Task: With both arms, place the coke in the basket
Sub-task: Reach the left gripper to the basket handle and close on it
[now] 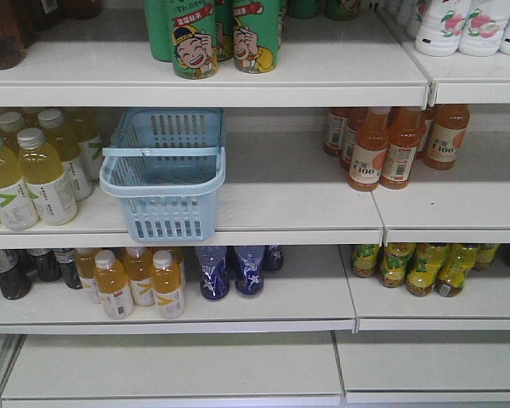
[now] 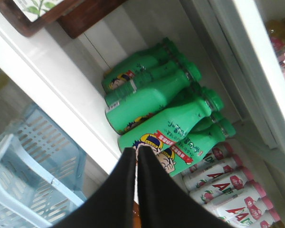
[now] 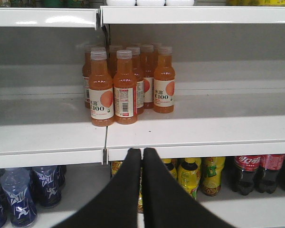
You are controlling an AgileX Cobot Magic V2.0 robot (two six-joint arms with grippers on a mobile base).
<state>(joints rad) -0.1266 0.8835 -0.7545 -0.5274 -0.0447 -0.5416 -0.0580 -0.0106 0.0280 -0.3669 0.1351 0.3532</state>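
The light blue basket (image 1: 166,217) stands on the middle shelf, its thin handle lying across the top; nothing shows inside it. In the left wrist view the basket (image 2: 33,161) is at the lower left, below my left gripper (image 2: 136,151), which is shut on nothing and points at green bottles on the upper shelf. My right gripper (image 3: 142,151) is shut and empty, level with the front edge of the middle shelf. The coke is at the lower right of the right wrist view. Neither arm appears in the front view.
Green cartoon-label bottles (image 1: 225,34) sit on the top shelf above the basket. Orange C100 bottles (image 3: 126,85) stand on the middle shelf to the right, yellow tea bottles (image 1: 30,170) to the left. Dark plastic cola bottles (image 3: 256,173) and yellow bottles (image 3: 199,175) fill the lower shelf.
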